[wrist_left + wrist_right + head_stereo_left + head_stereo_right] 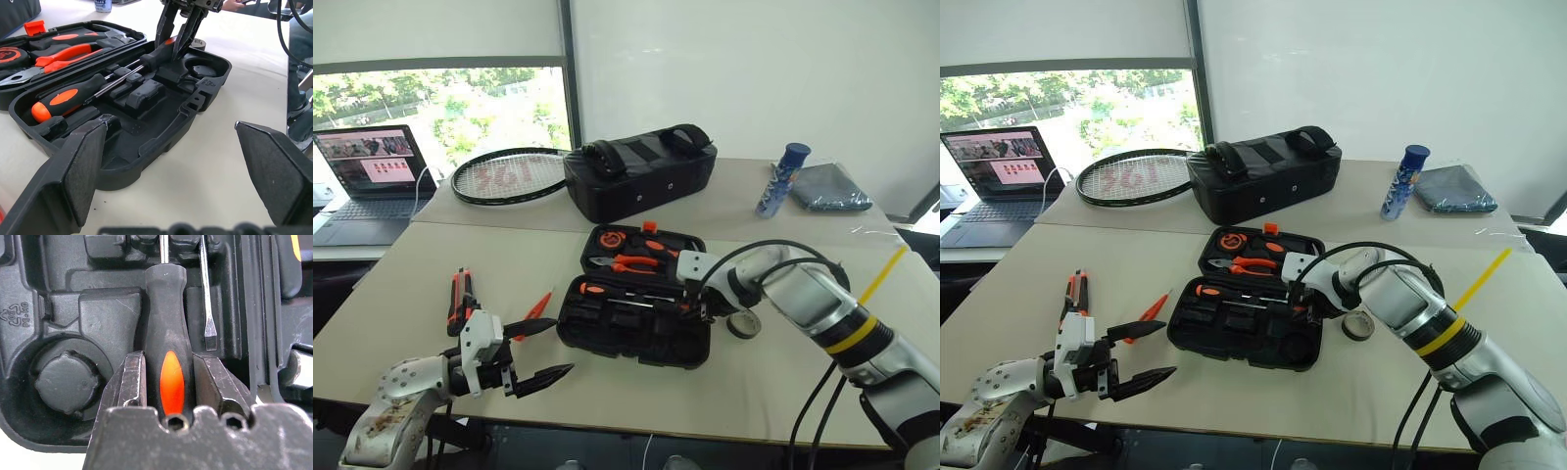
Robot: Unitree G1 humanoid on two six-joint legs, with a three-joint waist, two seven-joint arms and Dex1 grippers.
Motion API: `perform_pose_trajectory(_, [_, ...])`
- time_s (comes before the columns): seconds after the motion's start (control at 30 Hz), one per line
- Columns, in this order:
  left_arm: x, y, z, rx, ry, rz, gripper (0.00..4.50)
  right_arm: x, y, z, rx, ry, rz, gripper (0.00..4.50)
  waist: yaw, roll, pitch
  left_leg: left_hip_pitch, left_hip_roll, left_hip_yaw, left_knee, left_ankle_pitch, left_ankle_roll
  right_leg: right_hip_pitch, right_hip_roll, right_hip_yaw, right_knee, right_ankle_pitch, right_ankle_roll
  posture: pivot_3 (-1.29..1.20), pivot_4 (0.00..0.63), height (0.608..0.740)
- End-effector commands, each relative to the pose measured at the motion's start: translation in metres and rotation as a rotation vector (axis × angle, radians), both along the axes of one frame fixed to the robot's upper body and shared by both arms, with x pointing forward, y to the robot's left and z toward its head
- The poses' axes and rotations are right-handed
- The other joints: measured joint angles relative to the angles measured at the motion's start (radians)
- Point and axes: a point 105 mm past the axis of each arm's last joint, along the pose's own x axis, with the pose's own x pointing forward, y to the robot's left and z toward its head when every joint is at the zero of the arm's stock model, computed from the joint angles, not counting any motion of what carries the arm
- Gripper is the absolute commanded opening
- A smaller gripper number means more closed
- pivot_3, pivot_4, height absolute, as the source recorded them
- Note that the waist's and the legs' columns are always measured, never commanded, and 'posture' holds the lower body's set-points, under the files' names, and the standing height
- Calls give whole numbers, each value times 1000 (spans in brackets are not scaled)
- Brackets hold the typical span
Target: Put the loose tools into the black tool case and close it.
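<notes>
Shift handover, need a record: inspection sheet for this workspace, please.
Surface: beige table, two tops butted together.
Job's things: black tool case lies open, one screwdriver and pliers seated; utility knife, orange tester screwdriver and tape roll lie loose on the table.
Clutter: racket, black bag, blue bottle, grey cloth, yellow strip.
Grippers: right gripper shut on a second screwdriver over the case's slots; left gripper open, holding nothing.
Cables: black cables along the right arm.
Surroundings: laptop, window, white wall.

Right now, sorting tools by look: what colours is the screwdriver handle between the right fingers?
Black screwdriver handle with an orange oval inlay, clearest in the right wrist view.
</notes>
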Motion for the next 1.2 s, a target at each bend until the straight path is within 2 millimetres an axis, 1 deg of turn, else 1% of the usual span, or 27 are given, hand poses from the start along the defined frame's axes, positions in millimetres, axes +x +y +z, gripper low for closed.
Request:
perform_pose_trajectory(0.03, [-1, -1, 11, -2, -45, -4, 4500, -3, 6, 0, -7, 5, 42, 1025, -1, 0, 0, 0, 0, 0, 0, 0, 0, 0, 0, 0, 0, 0, 0, 0, 150, 740])
perform_pose_trajectory(0.2, [1, -3, 10, -4, -46, 0, 4500, -1, 10, -5, 4, 9, 56, 1025, -2, 0, 0, 2, 0, 0, 0, 0, 0, 1, 0, -1, 0, 0, -1, 0, 150, 740])
perform_pose_trajectory(0.27, [2, -3, 10, -3, -49, 1, 4500, -1, 10, -4, 12, 12, 74, 2037, -2, 0, 0, 2, 1, 1, 0, 0, 0, 1, 0, -1, 1, 1, -1, 0, 150, 740])
perform_pose_trajectory(0.3, [2, -3, 10, -3, -49, 3, 4500, -2, 10, -4, 11, 17, 85, 2209, -1, 0, 0, 2, 1, 1, 0, 0, 0, 1, 0, -1, 1, 1, -1, 0, 150, 740])
perform_pose_trajectory(0.33, [2, -2, 10, -2, -50, 5, 4500, -2, 10, -3, 16, 15, 92, 2540, -1, 0, 0, 3, 1, 1, 0, 0, 0, 1, 0, -1, 1, 1, -1, 0, 150, 740])
perform_pose_trajectory(0.4, [3, 1, 10, 2, -51, 12, 4500, 0, 14, 13, 87, 3, 101, 3161, -1, 0, 0, 2, 0, 1, 0, 0, 0, 1, 0, -1, 1, 1, -1, 0, 150, 740])
perform_pose_trajectory(0.43, [3, 2, 10, 4, -52, 15, 4500, -3, 18, 24, 141, 4, 130, 3587, -2, 0, 0, 2, 0, 1, 0, 0, 0, 1, 0, -1, 1, 1, -1, 0, 150, 740])
perform_pose_trajectory(0.57, [3, 3, 9, 5, -52, 19, 4500, -15, 19, 46, 247, 54, 198, 3587, -4, 0, 0, 3, 1, 1, 0, 0, 0, 0, 0, -2, 1, 1, -2, 0, 150, 740])
perform_pose_trajectory(0.67, [3, 4, 9, 5, -52, 24, 4500, -20, 18, 55, 307, 42, 256, 3587, -1, 0, 0, 3, 1, 1, 0, 0, 0, 1, 0, -2, 1, 1, -2, 0, 150, 740])
perform_pose_trajectory(0.77, [4, 5, 8, 5, -50, 29, 4500, -17, 19, 56, 350, 27, 232, 3587, 0, 0, 0, 3, 1, 1, 0, 0, 0, 1, 0, -3, 1, 2, -2, 0, 150, 740])
perform_pose_trajectory(0.8, [4, 6, 8, 5, -49, 30, 4500, -14, 23, 53, 366, 14, 206, 3587, 0, 0, 0, 3, 1, 1, 0, 0, 0, 1, 0, -3, 1, 2, -2, 0, 150, 740])
perform_pose_trajectory(0.83, [4, 6, 7, 5, -49, 31, 4500, -12, 27, 49, 373, -1, 196, 3069, -1, 0, 0, 3, 1, 1, 0, 0, 0, 1, 0, -3, 1, 2, -2, 0, 150, 740])
perform_pose_trajectory(0.87, [4, 7, 7, 5, -48, 31, 4500, -9, 30, 44, 370, -14, 183, 2921, -4, 0, 0, 3, 1, 1, 0, 0, 0, 1, 0, -3, 1, 2, -2, 0, 150, 740])
perform_pose_trajectory(1.0, [4, 10, 6, 8, -46, 28, 4500, -3, 28, 21, 292, -43, 163, 1576, -2, 0, 0, 4, 1, 2, 0, 0, 0, 0, -1, -4, 2, 2, -3, 0, 150, 740])
perform_pose_trajectory(1.07, [4, 11, 6, 10, -47, 26, 4500, -1, 29, 15, 279, -46, 158, 961, -1, 0, 0, 4, 1, 2, 0, 0, 0, 1, -1, -4, 2, 2, -3, 0, 150, 740])
perform_pose_trajectory(1.1, [4, 11, 6, 11, -47, 25, 4500, 0, 29, 14, 278, -45, 156, 567, -1, 0, 0, 3, 1, 3, 0, 0, 0, 0, -2, -4, 2, 2, -3, 0, 150, 740])
perform_pose_trajectory(1.17, [4, 10, 7, 11, -48, 25, 4500, 2, 30, 12, 275, -44, 149, 66, -1, 0, 0, 4, 1, 3, 0, 0, 0, 0, -1, -4, 2, 3, -3, 0, 150, 740])
perform_pose_trajectory(1.2, [4, 10, 7, 11, -49, 25, 4500, 3, 31, 11, 275, -44, 145, 66, -1, 0, 0, 4, 1, 3, 0, 0, 0, 0, -1, -5, 2, 3, -2, 0, 150, 740])
